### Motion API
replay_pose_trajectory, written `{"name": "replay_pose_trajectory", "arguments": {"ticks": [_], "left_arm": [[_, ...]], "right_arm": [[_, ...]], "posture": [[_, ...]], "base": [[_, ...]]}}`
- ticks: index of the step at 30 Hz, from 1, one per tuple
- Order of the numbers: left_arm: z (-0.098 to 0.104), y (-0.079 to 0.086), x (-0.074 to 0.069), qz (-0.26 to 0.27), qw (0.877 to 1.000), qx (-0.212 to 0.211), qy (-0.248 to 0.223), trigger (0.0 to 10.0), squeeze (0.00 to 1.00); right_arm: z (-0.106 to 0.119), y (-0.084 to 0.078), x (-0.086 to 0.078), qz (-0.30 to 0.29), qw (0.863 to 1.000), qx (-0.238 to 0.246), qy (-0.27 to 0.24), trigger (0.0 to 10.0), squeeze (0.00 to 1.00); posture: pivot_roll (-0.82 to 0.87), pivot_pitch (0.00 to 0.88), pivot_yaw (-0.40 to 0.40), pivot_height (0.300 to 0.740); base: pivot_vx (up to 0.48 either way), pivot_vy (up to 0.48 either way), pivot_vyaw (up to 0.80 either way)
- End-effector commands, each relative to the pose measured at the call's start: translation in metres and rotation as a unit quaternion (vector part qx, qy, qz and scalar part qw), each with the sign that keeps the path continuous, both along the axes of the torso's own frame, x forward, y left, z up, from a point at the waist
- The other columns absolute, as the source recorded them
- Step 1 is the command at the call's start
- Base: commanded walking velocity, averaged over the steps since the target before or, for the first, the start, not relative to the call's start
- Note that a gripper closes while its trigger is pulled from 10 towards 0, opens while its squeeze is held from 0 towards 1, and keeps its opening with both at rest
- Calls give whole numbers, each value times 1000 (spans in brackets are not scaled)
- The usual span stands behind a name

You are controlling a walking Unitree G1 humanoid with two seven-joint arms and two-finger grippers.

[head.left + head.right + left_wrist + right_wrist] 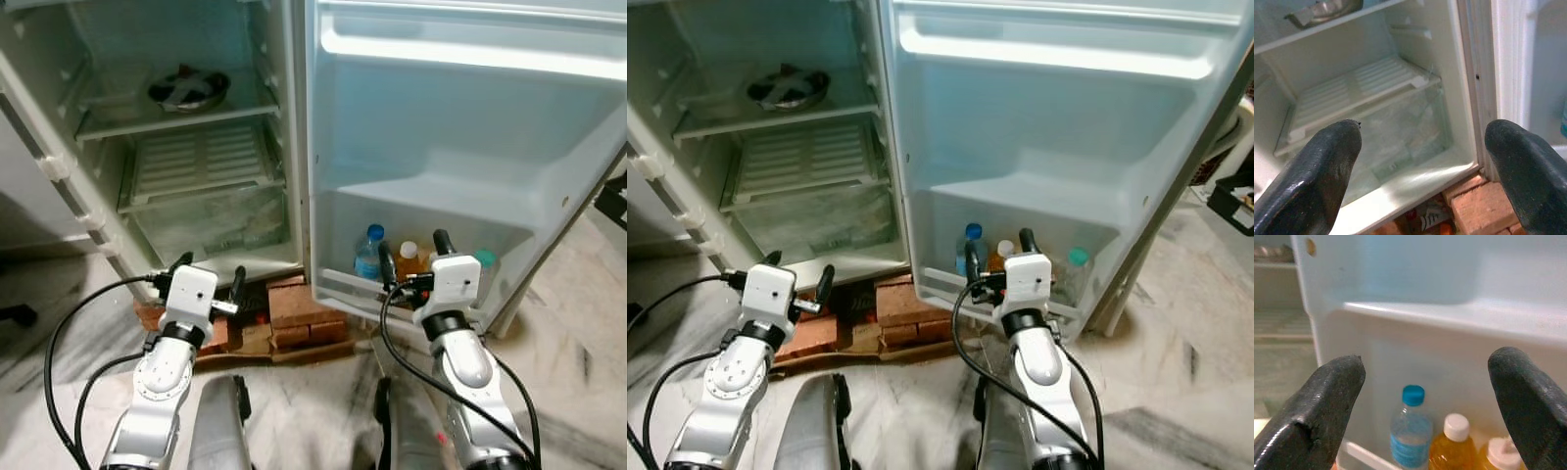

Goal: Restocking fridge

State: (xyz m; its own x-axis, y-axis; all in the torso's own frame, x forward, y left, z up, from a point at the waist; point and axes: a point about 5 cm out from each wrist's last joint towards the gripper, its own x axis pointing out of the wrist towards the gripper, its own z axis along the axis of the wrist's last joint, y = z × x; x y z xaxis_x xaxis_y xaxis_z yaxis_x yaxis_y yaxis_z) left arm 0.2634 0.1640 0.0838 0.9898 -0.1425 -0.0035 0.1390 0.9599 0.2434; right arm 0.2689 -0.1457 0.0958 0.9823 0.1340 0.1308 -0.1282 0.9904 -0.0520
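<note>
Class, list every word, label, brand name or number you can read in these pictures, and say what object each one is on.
None can be read.
Water bottle in the door shelf: blue label band, print too blurred to read.
Two orange bottles: no legible label.
Small packet on the floor beside the bricks: markings too small to read.
Fridge door: plain, no text.

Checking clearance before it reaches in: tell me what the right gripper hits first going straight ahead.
Likely the door's inner panel, above the bottles in the bottom door shelf; the open right gripper points at it, though depth is unclear.
</note>
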Motion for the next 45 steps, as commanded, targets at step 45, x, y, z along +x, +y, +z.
{"name": "replay_pose_trajectory", "arguments": {"ticks": [45], "left_arm": [[-9,0,7,33,999,10,17,10000,0]], "right_arm": [[-7,6,0,47,998,2,37,10000,0]], "posture": [[-3,0,29,740]], "base": [[0,0,0]]}}
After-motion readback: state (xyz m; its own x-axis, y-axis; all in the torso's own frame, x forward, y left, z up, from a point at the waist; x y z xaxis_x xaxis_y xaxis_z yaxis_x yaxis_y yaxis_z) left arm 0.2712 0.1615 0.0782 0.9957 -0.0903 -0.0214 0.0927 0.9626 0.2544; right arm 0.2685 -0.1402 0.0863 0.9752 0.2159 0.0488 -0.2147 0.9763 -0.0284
